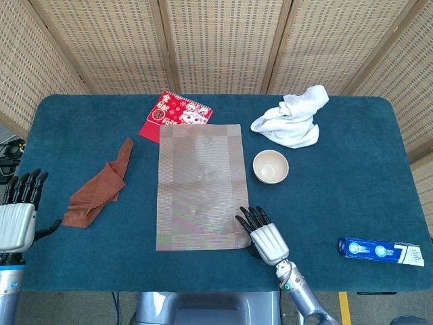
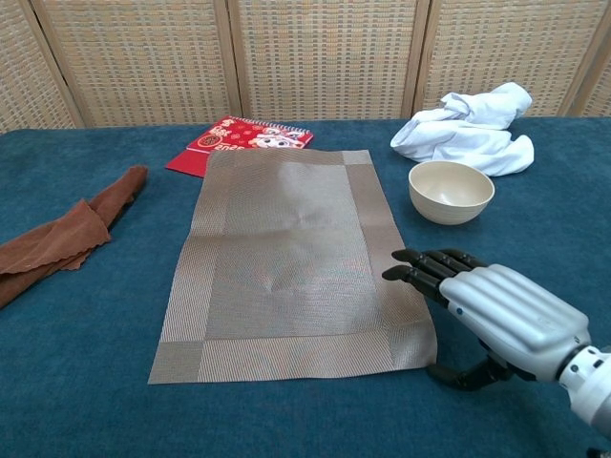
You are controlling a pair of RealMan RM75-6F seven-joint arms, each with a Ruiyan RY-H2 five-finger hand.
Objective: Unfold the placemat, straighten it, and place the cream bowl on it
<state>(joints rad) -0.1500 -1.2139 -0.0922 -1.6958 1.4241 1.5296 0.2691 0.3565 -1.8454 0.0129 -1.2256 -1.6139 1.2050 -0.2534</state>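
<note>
- Head view: one placemat [image 1: 200, 186], one cream bowl [image 1: 270, 166].
- Right hand [image 1: 262, 237] at the mat's near right corner; grip unclear.
- Left hand [image 1: 18, 217] spread, cut off.

A woven grey-brown placemat [image 1: 199, 186] lies unfolded and flat on the blue table, its near right corner slightly lifted; the empty cream bowl [image 1: 270, 166] stands upright just beside its right edge
</note>
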